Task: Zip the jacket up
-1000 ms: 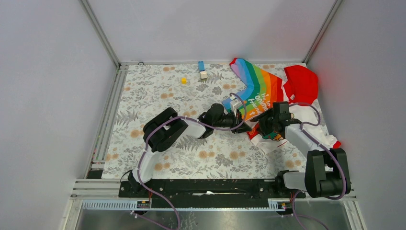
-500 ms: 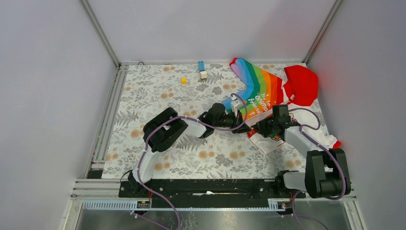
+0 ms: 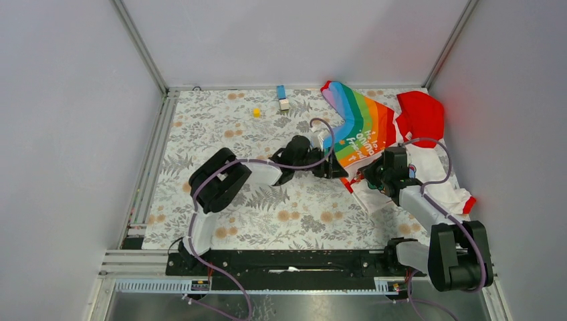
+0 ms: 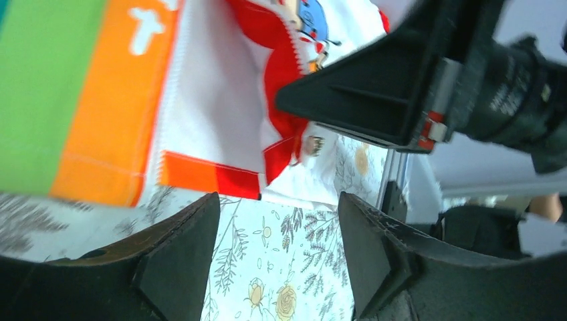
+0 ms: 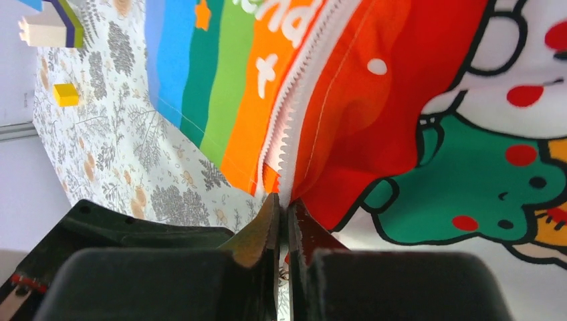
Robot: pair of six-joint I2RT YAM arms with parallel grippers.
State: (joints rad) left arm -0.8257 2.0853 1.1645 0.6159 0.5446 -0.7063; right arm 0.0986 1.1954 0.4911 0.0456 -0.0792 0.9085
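**Right claw pinched at the zipper's foot, left claw released**

Near edge: both arms were stretched from their bases toward the right-centre of the tabletop (image 3: 220,134), with the two claws close together at the garment's lower hem.

Left claw (image 4: 277,267): released. Its fingers were spread wide with only the floral cloth showing between them. It hung just short of the hem and gripped nothing. My reading is that it stood clear so the other arm could work the hem, or so it could take a fresh grip. I could not tell which.

Right claw (image 5: 283,231): clenched, tips pressed together on the jacket (image 3: 364,127) at the bottom end of the zipper teeth (image 5: 301,114), where the orange stripe meets red fabric. I could not make out whether the slider itself sat between the tips. The hold made sense, since the two tracks must be joined at the foot before any pull upward.

Jacket: it lay on the right side of the tabletop with the front open. The rainbow panel was spread flat toward the far edge, the white printed panel lay under and beside the right arm, and the red hood (image 3: 421,117) was bunched toward the far right corner. The zip was not yet closed, so the task looked to be at an early stage.

Far edge: a yellow block (image 3: 256,112) and a blue-and-white block (image 3: 282,98) sat well apart from the work and appeared to have no part in it.
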